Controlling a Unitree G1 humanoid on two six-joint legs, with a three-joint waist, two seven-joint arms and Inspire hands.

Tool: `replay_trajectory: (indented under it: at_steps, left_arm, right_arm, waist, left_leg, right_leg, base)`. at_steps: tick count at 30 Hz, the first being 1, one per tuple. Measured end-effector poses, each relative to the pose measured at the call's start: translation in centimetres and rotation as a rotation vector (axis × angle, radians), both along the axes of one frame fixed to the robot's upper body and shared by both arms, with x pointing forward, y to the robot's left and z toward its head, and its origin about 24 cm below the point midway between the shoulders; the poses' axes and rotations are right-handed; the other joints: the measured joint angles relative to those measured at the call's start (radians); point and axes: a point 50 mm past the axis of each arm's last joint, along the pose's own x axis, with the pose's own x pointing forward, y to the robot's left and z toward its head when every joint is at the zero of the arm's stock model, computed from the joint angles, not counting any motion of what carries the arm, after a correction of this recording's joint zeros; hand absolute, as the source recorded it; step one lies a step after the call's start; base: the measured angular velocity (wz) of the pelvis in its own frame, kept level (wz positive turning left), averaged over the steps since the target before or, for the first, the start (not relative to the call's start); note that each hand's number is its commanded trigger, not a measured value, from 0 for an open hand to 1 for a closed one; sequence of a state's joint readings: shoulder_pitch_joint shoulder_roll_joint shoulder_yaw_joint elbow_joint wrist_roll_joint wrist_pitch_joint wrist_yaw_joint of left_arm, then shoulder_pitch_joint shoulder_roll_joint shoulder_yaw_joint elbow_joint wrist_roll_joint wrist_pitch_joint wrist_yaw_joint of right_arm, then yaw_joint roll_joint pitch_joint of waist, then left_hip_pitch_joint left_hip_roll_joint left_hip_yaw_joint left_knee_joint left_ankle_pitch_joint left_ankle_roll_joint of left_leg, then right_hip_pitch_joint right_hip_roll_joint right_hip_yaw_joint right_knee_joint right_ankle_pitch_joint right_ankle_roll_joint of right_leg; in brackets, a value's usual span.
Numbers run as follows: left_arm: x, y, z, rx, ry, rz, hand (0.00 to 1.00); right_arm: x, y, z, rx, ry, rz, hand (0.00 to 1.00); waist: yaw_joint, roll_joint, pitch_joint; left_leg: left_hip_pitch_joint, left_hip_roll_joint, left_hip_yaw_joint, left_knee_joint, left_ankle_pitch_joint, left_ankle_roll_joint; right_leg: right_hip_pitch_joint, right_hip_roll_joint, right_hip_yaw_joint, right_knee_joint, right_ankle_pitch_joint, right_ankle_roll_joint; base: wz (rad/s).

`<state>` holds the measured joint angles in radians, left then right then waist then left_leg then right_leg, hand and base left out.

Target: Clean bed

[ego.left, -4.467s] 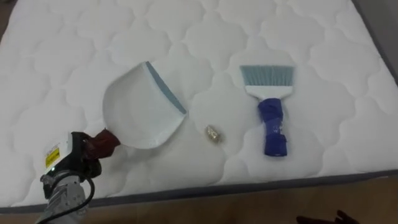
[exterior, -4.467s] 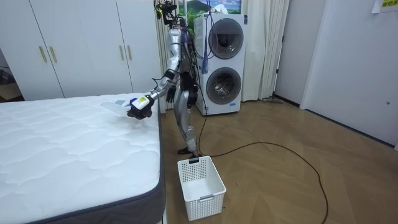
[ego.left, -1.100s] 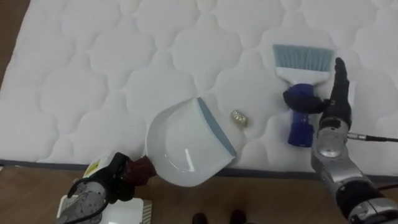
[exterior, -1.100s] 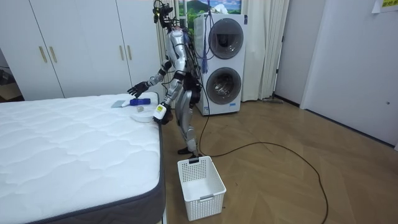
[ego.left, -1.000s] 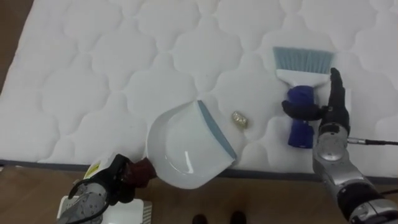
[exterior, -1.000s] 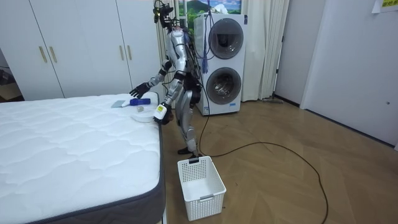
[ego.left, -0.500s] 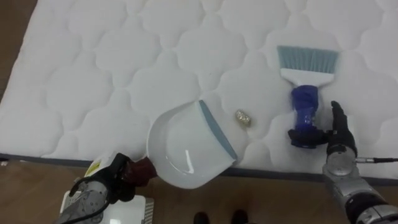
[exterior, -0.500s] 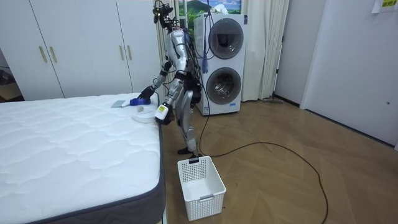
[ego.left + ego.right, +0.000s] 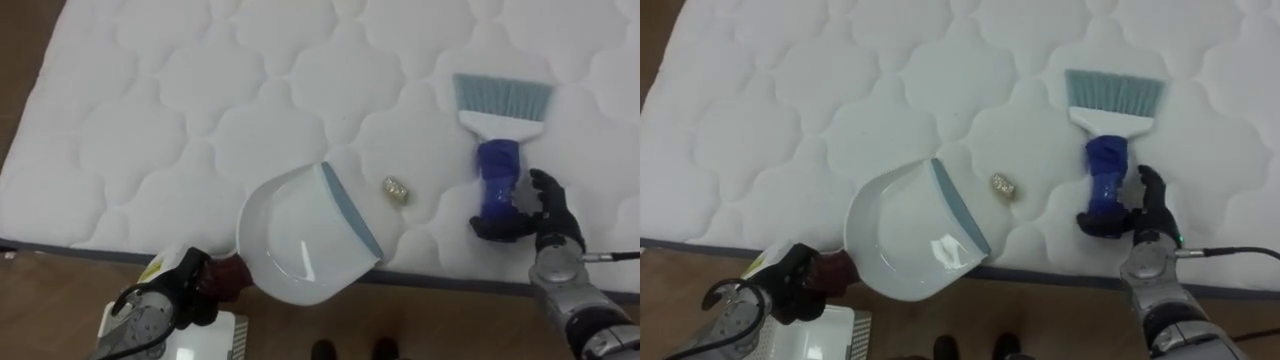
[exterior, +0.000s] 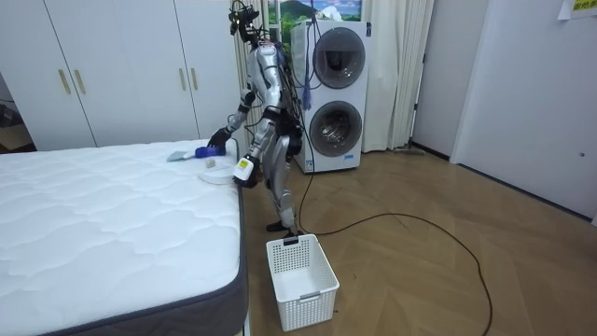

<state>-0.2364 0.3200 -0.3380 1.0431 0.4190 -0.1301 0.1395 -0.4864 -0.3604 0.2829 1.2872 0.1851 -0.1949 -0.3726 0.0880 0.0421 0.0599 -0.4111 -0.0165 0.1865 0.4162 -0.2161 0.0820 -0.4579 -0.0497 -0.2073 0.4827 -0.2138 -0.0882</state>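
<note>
While the left robot hand (image 9: 165, 300) stays clenched on the dustpan's dark red handle, keeping the dustpan (image 9: 295, 250) flat at the near edge of the bed (image 9: 180, 120) with its lip turned to the small golden scrap (image 9: 396, 189), the right robot hand (image 9: 545, 215) has changed most. A second ago it hovered flat above the brush (image 9: 498, 150). Now it has dropped to the end of the blue handle, thumb and fingers (image 9: 543, 190) still open around it. The brush still lies on the bed, to the right of the scrap, bristles pointing away. That grip isn't made yet, so sweeping can't start. I'd guess the scrap gets dragged left into the dustpan. A white basket (image 10: 300, 271) waits on the floor (image 10: 420, 280) beside the robot.
</note>
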Motion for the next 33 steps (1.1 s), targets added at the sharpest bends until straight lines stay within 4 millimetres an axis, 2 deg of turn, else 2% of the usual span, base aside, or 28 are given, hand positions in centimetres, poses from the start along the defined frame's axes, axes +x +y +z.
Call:
replay_trajectory:
  at_steps: [1, 2, 4, 5, 17, 21, 28, 33]
  left_arm:
    - [0.0, 0.0, 0.0, -0.005, 0.0, 0.006, 1.0]
    - [0.0, 0.0, 0.0, -0.01, 0.0, 0.011, 1.0]
    - [-0.1, 0.0, 0.0, -0.01, 0.002, 0.011, 1.0]
    - [-0.1, 0.0, 0.0, -0.01, 0.002, 0.011, 1.0]
    - [0.3, -0.2, 0.1, -0.015, -0.001, 0.005, 1.0]
    - [0.2, -0.1, 0.1, -0.01, 0.006, 0.008, 1.0]
    - [0.2, 0.0, 0.0, -0.008, 0.017, 0.008, 1.0]
    - [0.0, 0.1, -0.1, -0.003, 0.026, 0.013, 1.0]
  right_arm:
    - [0.0, -0.1, 0.1, -0.004, 0.006, -0.005, 0.76]
    - [0.0, -0.3, 0.1, -0.01, 0.009, -0.006, 0.8]
    - [0.0, -0.5, 0.2, -0.021, 0.014, -0.02, 0.96]
    - [0.0, -0.5, 0.2, -0.022, 0.018, -0.025, 1.0]
    - [-0.8, -0.1, -1.0, 0.004, 0.099, -0.013, 1.0]
    - [-1.0, -0.2, -1.2, 0.003, 0.113, -0.019, 1.0]
    - [-1.3, -0.3, -1.4, 0.004, 0.13, -0.027, 1.0]
    - [-1.9, -0.6, -1.7, 0.007, 0.141, -0.04, 1.0]
  waist:
    - [0.0, -0.001, 0.0003]
    - [0.0, -0.002, 0.0005]
    - [0.0, -0.004, 0.0012]
    - [0.0, -0.004, 0.0011]
    - [-0.006, -0.006, 0.0006]
    - [-0.013, -0.009, 0.0014]
    - [-0.031, -0.01, 0.0008]
    - [-0.03, -0.011, -0.0003]
  left_leg:
    - [0.0, 0.0, 0.0, 0.0, 0.0, 0.0]
    - [-0.001, 0.0, 0.0, 0.0, 0.0, 0.0]
    - [-0.002, 0.001, -0.001, 0.001, 0.0, 0.0]
    - [-0.003, 0.001, 0.0, 0.001, 0.0, 0.0]
    - [-0.025, 0.0, -0.014, 0.037, 0.0, 0.0]
    - [-0.033, -0.011, -0.026, 0.048, 0.0, 0.0]
    - [-0.049, -0.012, -0.033, 0.07, 0.001, 0.002]
    - [-0.04, -0.012, -0.032, 0.061, -0.001, 0.005]
  right_leg:
    - [0.0, 0.0, -0.001, 0.0, 0.0, 0.0]
    - [0.0, 0.0, -0.001, 0.0, 0.0, 0.0]
    - [0.0, 0.0, -0.004, -0.002, 0.0, 0.0]
    - [0.0, 0.0, -0.005, -0.002, 0.0, 0.0]
    - [-0.008, -0.007, -0.016, 0.008, -0.003, 0.0]
    - [-0.021, -0.02, -0.017, 0.038, -0.012, 0.001]
    - [-0.021, -0.021, -0.02, 0.037, -0.012, 0.004]
    - [-0.014, -0.021, -0.023, 0.038, -0.011, 0.007]
  base:
    - [0.0]
    - [0.0]
    - [0.0]
    - [0.03]
    - [0.03]
    - [0.05]
    - [0.03]
    - [0.0]
